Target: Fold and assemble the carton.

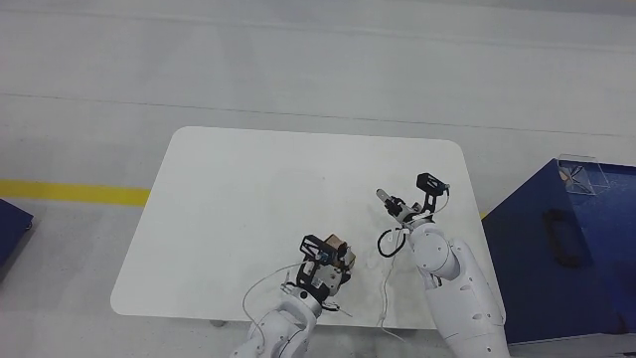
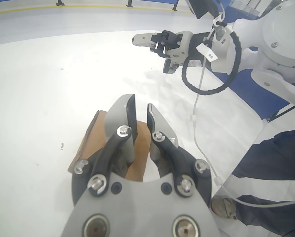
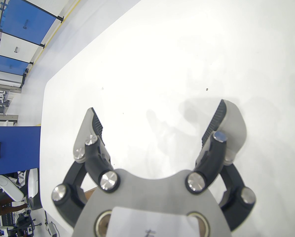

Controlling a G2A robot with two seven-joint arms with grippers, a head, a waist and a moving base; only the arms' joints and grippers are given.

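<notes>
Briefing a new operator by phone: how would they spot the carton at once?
Find the white table, then its edge nearest the robot, where the left gripper hangs. The carton lies just under that gripper: small brown cardboard, the only brown thing on the white top.

The worktop (image 1: 248, 209) is plain white with a few tiny dark specks, and the carton (image 2: 140, 154) is plain brown cardboard. The left pincer (image 2: 140, 104) is matte silver-grey with black links and bright steel screws. The right pincer (image 3: 156, 107) has the same silver and black, with black, finely ribbed pads. The floor (image 1: 298, 50) is pale grey crossed by yellow lines (image 1: 70, 192), and the screens (image 3: 26, 23) are blue and white in black frames.
</notes>
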